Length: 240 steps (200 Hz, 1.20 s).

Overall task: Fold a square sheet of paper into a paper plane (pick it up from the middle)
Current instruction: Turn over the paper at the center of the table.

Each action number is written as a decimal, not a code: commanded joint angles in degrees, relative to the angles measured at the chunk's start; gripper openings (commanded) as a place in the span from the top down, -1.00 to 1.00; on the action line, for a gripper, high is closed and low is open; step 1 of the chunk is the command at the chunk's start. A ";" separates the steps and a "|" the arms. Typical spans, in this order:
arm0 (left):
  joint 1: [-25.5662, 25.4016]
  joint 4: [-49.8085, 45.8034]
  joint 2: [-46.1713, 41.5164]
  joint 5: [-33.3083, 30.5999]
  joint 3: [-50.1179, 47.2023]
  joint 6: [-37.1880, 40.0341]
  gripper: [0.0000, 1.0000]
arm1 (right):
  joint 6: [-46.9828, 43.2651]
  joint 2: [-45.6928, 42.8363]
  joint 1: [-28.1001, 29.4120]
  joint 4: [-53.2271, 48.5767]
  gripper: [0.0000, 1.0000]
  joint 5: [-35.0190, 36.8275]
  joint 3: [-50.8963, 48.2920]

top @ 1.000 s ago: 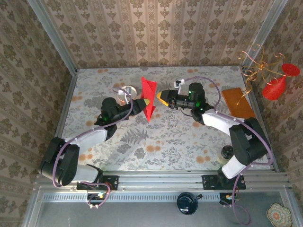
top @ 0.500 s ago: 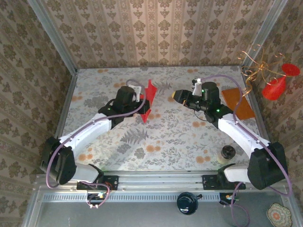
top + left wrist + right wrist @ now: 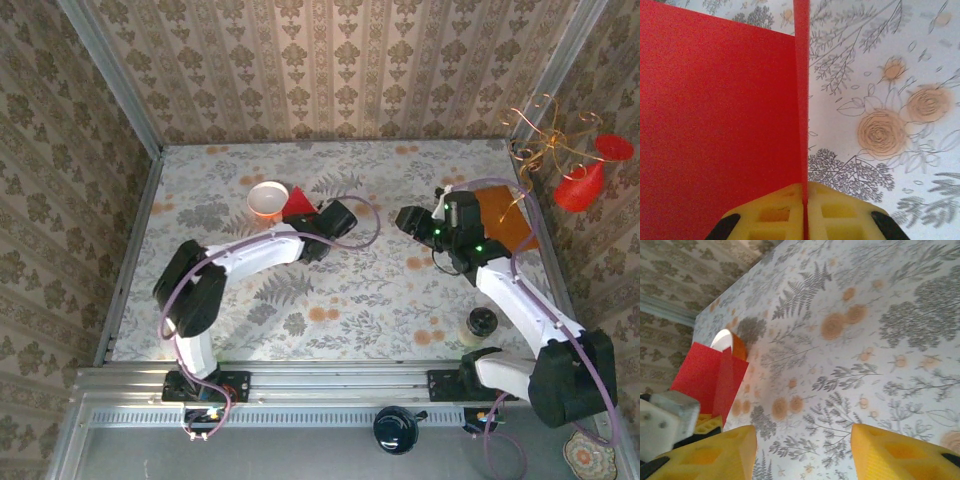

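Pinching the thin, bright red, matte paper plane [image 3: 715, 125] along its centre crease, the left tool [image 3: 804, 205] is pressing its two yellow fingertips [image 3: 840, 217], moulded with square hollows, together with just the paper's edge between them. The crease is standing upright as a straight, narrow ridge running away from the tool, while a broad flat flap is spreading out to the left of it in the left wrist view. Below, the worktop [image 3: 350, 290] is showing a smooth pale covering printed with grey ferns and orange flowers. Seen from above, the plane is showing over the far middle of the worktop, jutting leftward from the left tool's tip and lying just beside a small round bowl, white inside and orange outside; whether paper and bowl are touching is not clear. The right tool [image 3: 802, 440] is hovering well to the right of the plane, its blocky yellow fingers [image 3: 715, 455] spreading wide apart and gripping nothing, and is facing the plane across the patterned covering. A flat orange-brown rectangular board [image 3: 497, 212] is lying at the right side, partly covered by the right arm.
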 commanded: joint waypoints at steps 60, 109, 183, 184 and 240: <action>-0.49 -3.73 15.83 -10.85 7.87 -0.12 0.75 | 0.29 -3.13 -3.12 -3.42 -0.10 2.53 -2.24; -0.54 -10.43 23.31 -8.05 14.83 -4.81 0.65 | 1.19 -3.14 -3.32 -3.04 -0.10 2.06 -2.59; -1.32 -8.42 16.00 10.46 12.61 -12.68 0.33 | 1.81 -2.00 -3.29 -2.35 -0.11 1.94 -2.24; -1.35 -8.40 15.89 10.70 12.57 -12.81 0.33 | 1.81 -1.95 -3.29 -2.34 -0.11 1.89 -2.24; -1.91 -1.27 5.75 29.11 5.47 -19.85 0.22 | 1.81 1.10 -3.20 -2.13 -0.11 1.25 -1.18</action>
